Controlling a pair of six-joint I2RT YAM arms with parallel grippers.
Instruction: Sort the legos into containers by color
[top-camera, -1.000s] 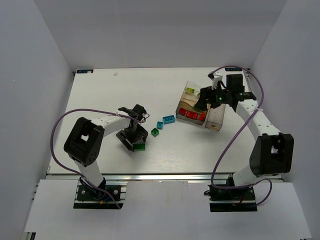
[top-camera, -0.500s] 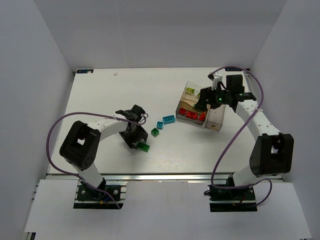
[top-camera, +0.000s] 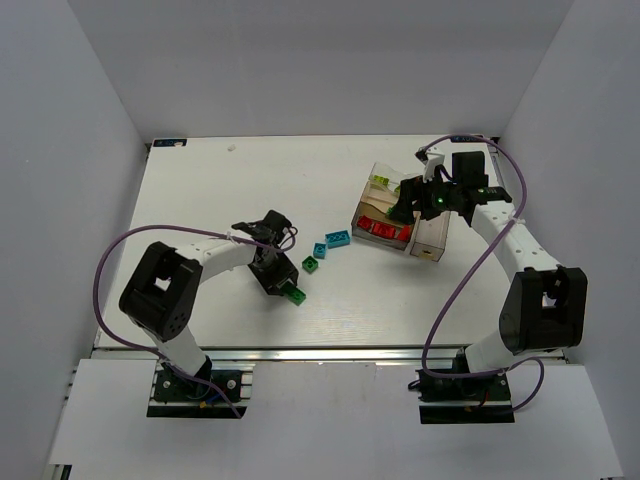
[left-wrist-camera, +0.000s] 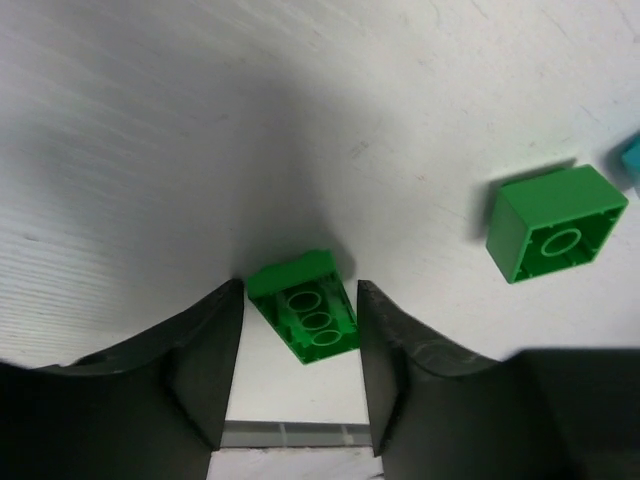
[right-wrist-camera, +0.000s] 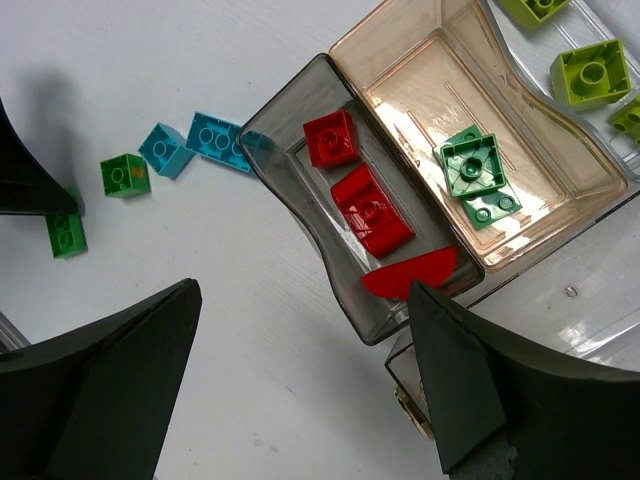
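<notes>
- well, the green brick (left-wrist-camera: 310, 320) is a narrow, glossy plastic piece turned underside-up, with three round hollows in a row. it is left of centre on the table (top-camera: 220, 180), toward the near edge (whether it touches the surface, i cannot tell).
- the left gripper (left-wrist-camera: 300, 300) is closing on it, with a matte black finger (left-wrist-camera: 205, 370) at each long side.
- near it a square green brick (left-wrist-camera: 555, 225), also hollow side up, lies apart on the white, faintly scuffed top. two cyan bricks (right-wrist-camera: 205, 140) lie just beyond.
- the containers stand right of centre, side by side:
  - a smoky grey container (right-wrist-camera: 285, 120) holds red bricks (right-wrist-camera: 370, 210) (two blocks and a half-round piece).
  - an amber container (right-wrist-camera: 420, 90) holds two dark green bricks (right-wrist-camera: 470, 165).
  - a clear container (right-wrist-camera: 615, 120) holds lime bricks (right-wrist-camera: 590, 70).
- the left arm reaches in from its base with the elbow folded and the wrist tipped down at the table.
- the right arm curves in over the boxes. the right gripper (right-wrist-camera: 300, 295) hangs above the amber container, its fingers spread wide.
</notes>
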